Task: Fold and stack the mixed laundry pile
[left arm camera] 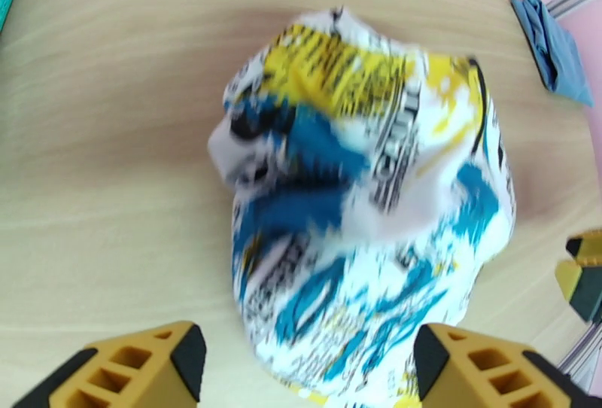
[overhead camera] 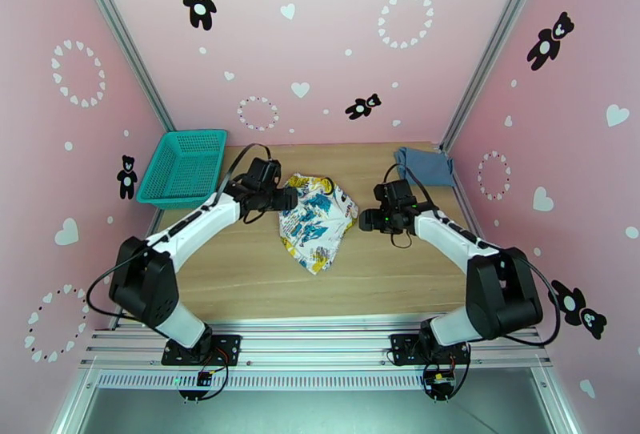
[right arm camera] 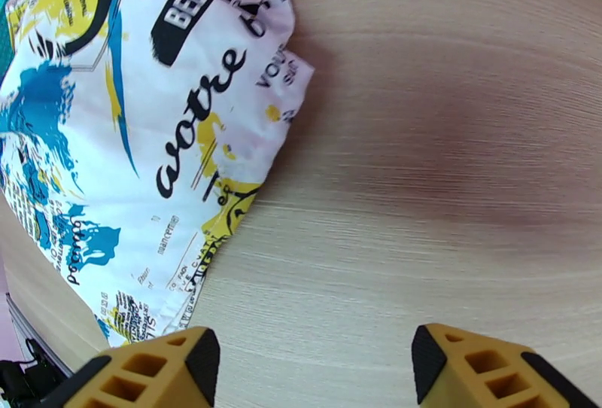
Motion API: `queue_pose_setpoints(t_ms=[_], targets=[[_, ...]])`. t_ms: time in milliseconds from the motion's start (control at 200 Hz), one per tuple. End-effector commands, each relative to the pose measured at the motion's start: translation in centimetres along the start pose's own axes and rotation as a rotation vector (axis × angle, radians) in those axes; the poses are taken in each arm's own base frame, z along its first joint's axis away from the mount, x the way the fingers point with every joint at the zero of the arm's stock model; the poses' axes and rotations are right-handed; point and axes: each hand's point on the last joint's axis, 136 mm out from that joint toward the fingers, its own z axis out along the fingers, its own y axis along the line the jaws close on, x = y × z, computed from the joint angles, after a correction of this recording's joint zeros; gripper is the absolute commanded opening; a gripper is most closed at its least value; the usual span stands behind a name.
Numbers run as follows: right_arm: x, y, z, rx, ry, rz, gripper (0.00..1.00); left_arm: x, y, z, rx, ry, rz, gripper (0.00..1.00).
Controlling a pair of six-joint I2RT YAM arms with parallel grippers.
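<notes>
Pink walls [overhead camera: 240, 27] dotted with black teddy bears and white hearts close in three sides, with bare metal posts [overhead camera: 124, 35] in the far corners. Below them lies a pale wooden tabletop [overhead camera: 264, 283], its grain running side to side.

At its far left corner sits a teal mesh basket [overhead camera: 182, 167]; it is empty. At the far right corner a dusty-blue tank top [overhead camera: 424, 165] lies folded flat, well apart from both arms.

Near the middle of the tabletop lies the white cloth with yellow-and-blue print [overhead camera: 316, 219], rumpled into a rough wedge that narrows toward the near edge. Nothing lies on top of it.

The left pincer [overhead camera: 292, 199] hovers at the cloth's far left edge, fingers spread wide and released; in the left wrist view the cloth sits below and between them, blurred. The right pincer [overhead camera: 364, 221] is just beside the cloth's right edge, also released, its yellow fingers [right arm camera: 481, 368] apart over bare wood, with the cloth off to one side.
</notes>
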Motion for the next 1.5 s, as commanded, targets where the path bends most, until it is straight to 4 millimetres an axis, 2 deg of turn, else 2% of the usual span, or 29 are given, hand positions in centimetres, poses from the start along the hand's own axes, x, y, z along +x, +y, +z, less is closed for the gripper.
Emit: queue_pose_setpoints(t_ms=[0,45,125,200,255,415,486,566,636,686,751,836,911,981,1066,1131,1176,1236,1337,1397,1497], targets=[[-1.8,2.2,2.1,-0.125,-0.02,0.033,0.79,4.7,0.8,0.3,0.013,0.101,0.019,0.78],[-2.3,2.3,3.2,-0.139,-0.021,0.05,0.79,6.0,1.0,0.2,0.026,0.109,0.008,0.78],[-3.1,2.5,4.7,-0.159,-0.017,0.071,0.77,7.0,1.4,-0.3,0.04,0.084,-0.037,0.78],[-3.9,2.9,5.8,-0.171,-0.02,0.074,0.66,7.2,1.4,-0.7,0.058,0.059,-0.063,0.76],[-4.7,3.4,5.8,-0.184,-0.027,0.071,0.56,7.1,1.2,-0.9,0.067,0.046,-0.067,0.75],[-7.5,5.6,3.9,-0.221,-0.097,0.031,0.25,6.0,-0.5,-1.9,0.153,0.017,-0.031,0.71],[-8.3,6.0,3.2,-0.223,-0.116,0.022,0.16,5.2,-1.3,-2.7,0.19,-0.016,-0.001,0.7],[-9.0,6.4,2.4,-0.226,-0.126,0.011,0.0,4.6,-1.6,-3.2,0.203,-0.044,0.017,0.69],[-9.6,6.6,0.9,-0.216,-0.15,-0.002,0.0,4.3,-1.9,-3.6,0.214,-0.057,0.033,0.67],[-10.0,6.4,-0.7,-0.198,-0.173,-0.01,0.0,4.1,-2.1,-3.7,0.221,-0.059,0.039,0.66],[-10.9,5.7,-4.0,-0.159,-0.233,-0.017,0.0,3.8,-2.9,-4.2,0.242,-0.071,0.057,0.65],[-12.4,4.1,-10.0,-0.08,-0.337,-0.024,0.0,3.3,-4.1,-4.9,0.276,-0.095,0.084,0.65],[-13.1,4.0,-15.7,-0.021,-0.429,-0.072,0.0,2.6,-4.7,-5.4,0.292,-0.108,0.081,0.65],[-13.4,4.9,-20.8,0.012,-0.518,-0.128,0.0,1.8,-5.3,-6.1,0.308,-0.13,0.072,0.65],[-13.3,6.4,-25.3,0.003,-0.583,-0.174,0.0,0.6,-5.9,-7.6,0.329,-0.161,0.05,0.65],[-13.0,7.8,-27.7,-0.029,-0.622,-0.198,0.0,-0.4,-6.0,-9.1,0.326,-0.196,0.03,0.65],[-12.7,9.0,-28.7,-0.049,-0.642,-0.22,0.0,-0.9,-5.8,-10.0,0.308,-0.217,0.023,0.65],[-12.1,11.0,-29.1,-0.076,-0.642,-0.259,0.0,-1.4,-5.2,-11.1,0.272,-0.243,0.016,0.65],[-10.7,14.5,-27.4,-0.156,-0.588,-0.296,0.0,-1.6,-3.8,-12.2,0.205,-0.266,-0.004,0.65],[-9.2,16.7,-24.9,-0.196,-0.524,-0.319,0.0,-1.4,-2.8,-12.3,0.178,-0.265,-0.023,0.65],[-5.8,20.0,-19.2,-0.224,-0.394,-0.385,0.0,-0.6,-1.0,-11.9,0.141,-0.254,-0.062,0.65]])
